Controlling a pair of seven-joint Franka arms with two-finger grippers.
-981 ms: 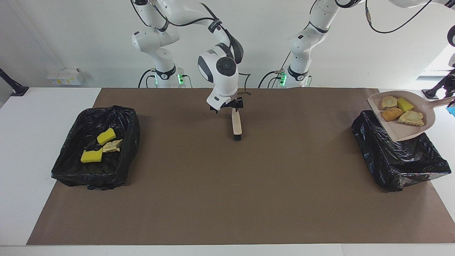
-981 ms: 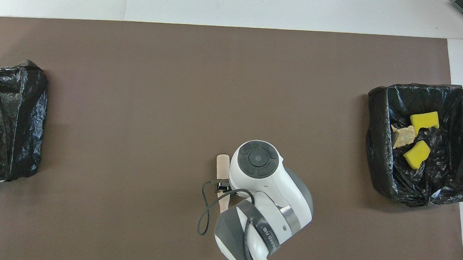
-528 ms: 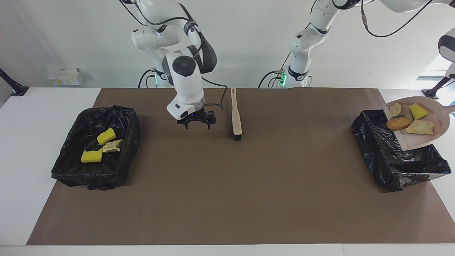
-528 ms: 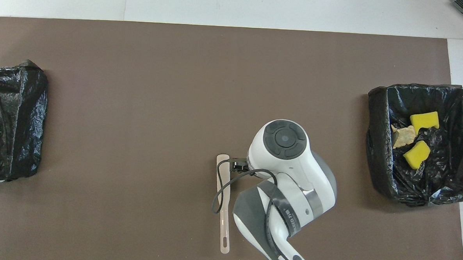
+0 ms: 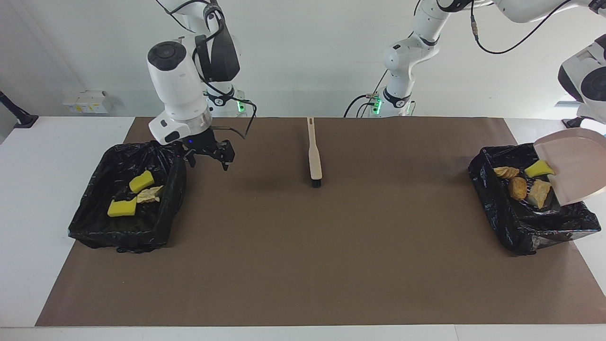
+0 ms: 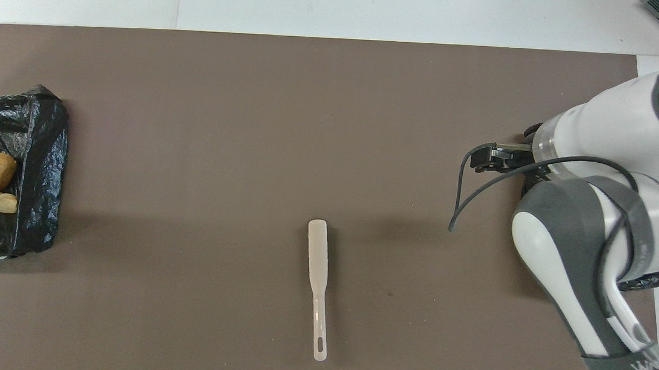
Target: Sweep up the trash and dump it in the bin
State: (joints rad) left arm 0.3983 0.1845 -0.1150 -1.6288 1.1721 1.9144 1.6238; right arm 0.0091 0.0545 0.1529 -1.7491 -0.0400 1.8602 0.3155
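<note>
The pink dustpan [image 5: 575, 161] hangs tipped up over the black bin [image 5: 492, 208] at the left arm's end of the counter [image 5: 28, 189]. Its open edge points down into the bin. Four bits of trash [image 5: 518, 187] are inside the bin, right under that edge: one yellow chunk and three tan or orange lumps. No bit shows on the dustpan now.

The left pincer is off the edge of the picture, so its fingers cannot be seen. The dustpan is up in the air, so I think the left pincer is closed on its handle. The left arm is the one close to this bin, so the next job with the dustpan belongs to it.

The right pincer [image 5: 208, 154] is wide open and holds nothing. It hangs over the brown mat [image 5: 331, 260], just beside the other bin [image 5: 94, 222] at the right arm's end. Three more bits [image 5: 135, 194] lie in that bin.

The brush [image 5: 314, 156] lies flat in the middle of the mat, well apart from both bins. Its long side runs straight toward the robots, with the thin handle end nearer to them and the dark bristles farther away. No trash shows on the mat, so the job looks almost done
</note>
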